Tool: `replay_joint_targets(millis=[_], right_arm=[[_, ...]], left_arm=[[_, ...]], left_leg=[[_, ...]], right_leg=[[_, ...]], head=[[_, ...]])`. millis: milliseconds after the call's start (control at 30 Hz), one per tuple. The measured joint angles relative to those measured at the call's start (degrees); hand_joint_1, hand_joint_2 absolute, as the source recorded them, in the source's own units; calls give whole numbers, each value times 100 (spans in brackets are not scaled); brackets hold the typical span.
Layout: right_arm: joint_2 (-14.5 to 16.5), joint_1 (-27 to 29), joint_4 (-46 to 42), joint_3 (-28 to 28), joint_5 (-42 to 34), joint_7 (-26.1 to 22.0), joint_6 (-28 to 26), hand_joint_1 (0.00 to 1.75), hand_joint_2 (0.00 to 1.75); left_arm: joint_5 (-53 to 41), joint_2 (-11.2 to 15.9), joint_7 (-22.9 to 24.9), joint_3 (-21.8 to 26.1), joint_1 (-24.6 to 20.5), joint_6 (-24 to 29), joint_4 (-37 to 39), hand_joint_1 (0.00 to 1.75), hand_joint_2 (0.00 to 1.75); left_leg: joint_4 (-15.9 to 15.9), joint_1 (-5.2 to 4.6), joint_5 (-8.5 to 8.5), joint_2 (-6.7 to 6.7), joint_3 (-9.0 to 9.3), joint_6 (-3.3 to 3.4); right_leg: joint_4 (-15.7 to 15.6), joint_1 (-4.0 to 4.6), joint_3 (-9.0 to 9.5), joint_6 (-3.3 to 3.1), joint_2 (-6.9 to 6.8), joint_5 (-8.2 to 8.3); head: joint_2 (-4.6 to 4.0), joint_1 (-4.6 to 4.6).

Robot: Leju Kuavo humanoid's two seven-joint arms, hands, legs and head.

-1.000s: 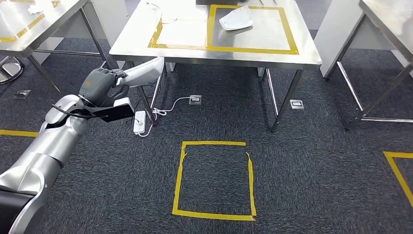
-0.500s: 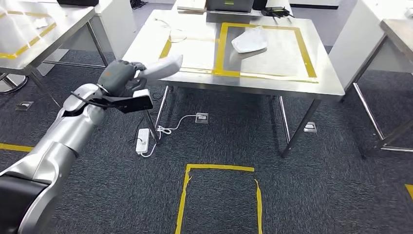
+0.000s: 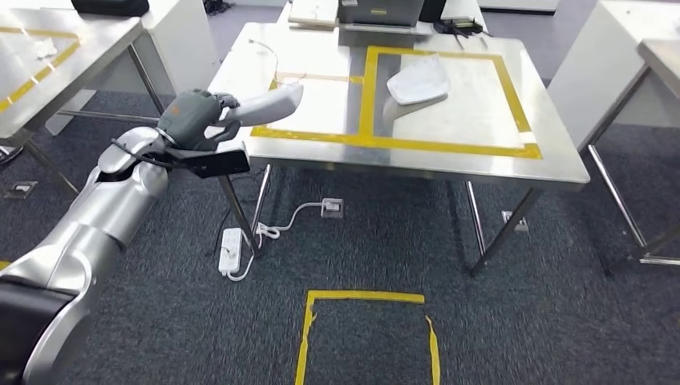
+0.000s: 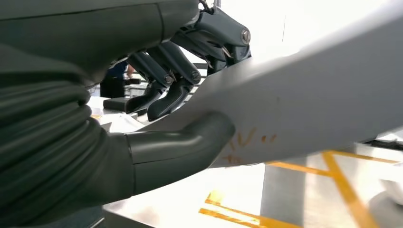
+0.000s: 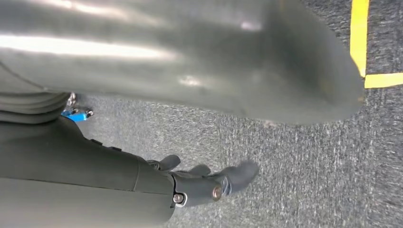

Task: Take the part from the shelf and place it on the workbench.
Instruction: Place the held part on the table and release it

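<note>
The left hand (image 3: 191, 122) grips the long pale grey part (image 3: 265, 104), thumb beneath and fingers (image 4: 166, 92) above, so it juts forward level over the steel counter (image 3: 449, 156) edge, ready to set down. The right hand (image 5: 204, 185) hangs empty over carpet, fingers loosely extended.

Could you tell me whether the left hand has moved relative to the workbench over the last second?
Yes. The left hand, holding the white part, has closed in on the workbench; the part's tip now overlaps its corner.
</note>
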Motion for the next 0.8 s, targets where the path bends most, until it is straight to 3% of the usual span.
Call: replay_joint_targets(millis=[67, 133, 200, 267, 300, 333, 367, 400, 433, 467, 500, 533, 567, 600, 633, 667, 700, 767, 800], right_arm=[[2, -6, 0, 0, 0, 3, 1, 0, 0], [7, -9, 0, 0, 0, 3, 2, 0, 0], [11, -4, 0, 0, 0, 3, 2, 0, 0], [15, 11, 0, 0, 0, 3, 2, 0, 0], [19, 21, 0, 0, 0, 3, 2, 0, 0], [22, 34, 0, 0, 0, 3, 2, 0, 0], [26, 50, 0, 0, 0, 3, 2, 0, 0], [28, 64, 0, -1, -1, 6, 2, 0, 0], [31, 74, 0, -1, -2, 9, 2, 0, 0], [32, 71, 0, -2, -2, 13, 2, 0, 0], [34, 50, -1, -2, -3, 15, 1, 0, 0], [35, 27, -1, -2, -3, 14, -1, 0, 0], [34, 3, -2, -2, -2, 14, -2, 0, 0], [34, -17, -2, -2, -2, 13, -3, 0, 0], [33, -27, -2, -2, -3, 16, -3, 0, 0], [33, -35, -2, -2, -6, 23, -4, 0, 0], [35, -40, -2, -3, -12, 34, -4, 0, 0], [42, -31, -2, -9, -33, 58, -5, 0, 0], [50, -19, -2, -12, -41, 68, -5, 0, 0]], left_arm=[[0, -15, 1, -8, 0, 1, 3, 175, 175], [3, -37, -1, -11, 12, 1, 6, 175, 175], [3, -57, -1, -13, 44, 1, 13, 175, 175], [2, -67, 1, -14, 69, 1, 22, 175, 175], [1, -71, 1, -14, 74, 1, 27, 175, 175], [1, -75, 0, -15, 80, 1, 36, 175, 175], [2, -80, 0, -16, 89, 1, 50, 175, 175], [0, -87, 1, -19, 100, -2, 59, 175, 175], [-3, -94, 1, -21, 109, -4, 58, 175, 175], [-4, -100, 1, -24, 100, -6, 47, 175, 175], [-6, -107, 0, -25, 69, -7, 28, 175, 175], [-4, -109, -1, -25, 33, -4, 9, 175, 175], [-1, -107, -1, -25, -3, -2, 0, 175, 175], [0, -107, -2, -26, -23, -1, 0, 175, 175], [1, -103, -1, -27, -15, -9, 5, 175, 175], [-3, -100, 0, -28, 2, -24, 18, 175, 175], [-9, -104, 8, -30, 24, -48, 35, 175, 175], [-20, -121, 32, -32, 50, -93, 75, 175, 175], [-22, -130, 47, -32, 55, -104, 97, 175, 175]], left_leg=[[-36, 2, -28, -27, 106, 84], [-102, -10, -110, -48, 241, 141], [-182, -36, -226, -68, 427, 167], [-255, -63, -376, -82, 673, 169], [-284, -75, -467, -87, 807, 164], [-308, -84, -562, -91, 913, 156], [-317, -96, -668, -99, 1024, 137], [-334, -107, -784, -114, 1126, 112], [-358, -111, -887, -130, 1242, 84], [-350, -113, -934, -148, 1365, 45], [-279, -106, -909, -164, 1416, 4], [-73, -92, -802, -161, 1367, -28], [265, -84, -649, -154, 1190, -59], [673, -78, -552, -142, 917, -76], [1060, -75, -563, -127, 605, -81], [1338, -78, -725, -121, 309, -83], [1481, -82, -1002, -118, 51, -77], [1399, -107, -1539, -117, -313, -50], [1202, -128, -1572, -116, -422, -24]], right_leg=[[363, -15, -224, 47, -34, 151], [994, -22, -707, 74, -63, 179], [1415, -19, -1189, 82, -67, -144], [1271, -13, -1435, 55, -67, -455], [996, -7, -1468, 27, -67, -411], [627, 5, -1455, -15, -67, -116], [230, 26, -1427, -61, -66, 342], [-52, 52, -1377, -95, -63, 784], [-219, 82, -1325, -118, -59, 1097], [-266, 105, -1266, -137, -58, 1192], [-226, 120, -1183, -162, -57, 1130], [-214, 124, -1106, -199, -56, 1040], [-213, 121, -1016, -244, -57, 963], [-217, 117, -918, -286, -57, 883], [-225, 111, -818, -319, -56, 789], [-225, 109, -703, -344, -51, 686], [-226, 109, -582, -357, -37, 579], [-226, 112, -323, -359, 1, 366], [-227, 111, -193, -355, 19, 257]], head=[[0, 26], [0, 60], [-1, 87], [-1, 97], [0, 101], [0, 104], [-1, 107], [-1, 106], [-1, 102], [-1, 98], [-1, 94], [0, 91], [0, 85], [0, 76], [0, 62], [0, 49], [0, 40], [0, 26], [0, 20]])
